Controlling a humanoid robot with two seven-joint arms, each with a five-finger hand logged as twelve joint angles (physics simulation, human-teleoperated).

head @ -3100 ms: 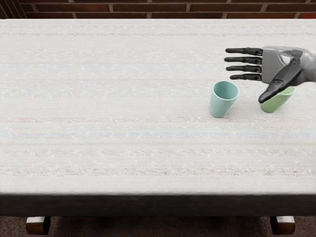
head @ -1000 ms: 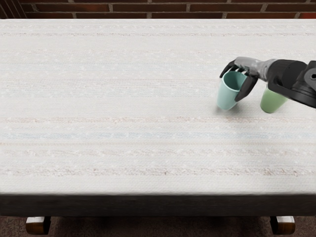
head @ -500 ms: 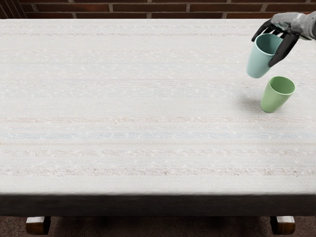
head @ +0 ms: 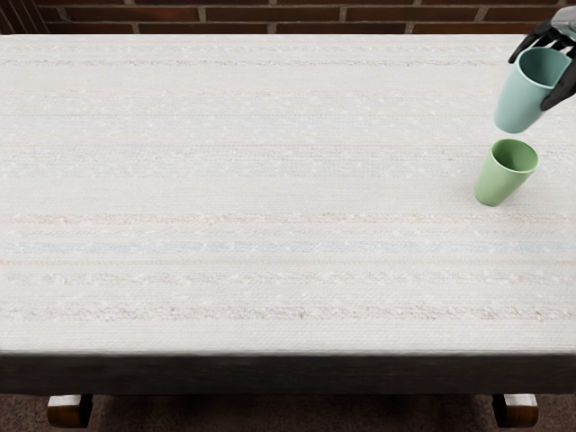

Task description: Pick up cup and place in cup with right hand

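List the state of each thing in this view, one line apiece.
Right hand: closed around the teal cup, at the picture's right edge.
Teal cup: held, mouth up, not inside the green cup.
Green cup: standing on the cloth, mouth up, not held.
Cloth: spread over the table.

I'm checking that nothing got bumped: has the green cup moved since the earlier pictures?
No. The green cup stands at the same spot against the tablecloth's stripes as half a second ago.
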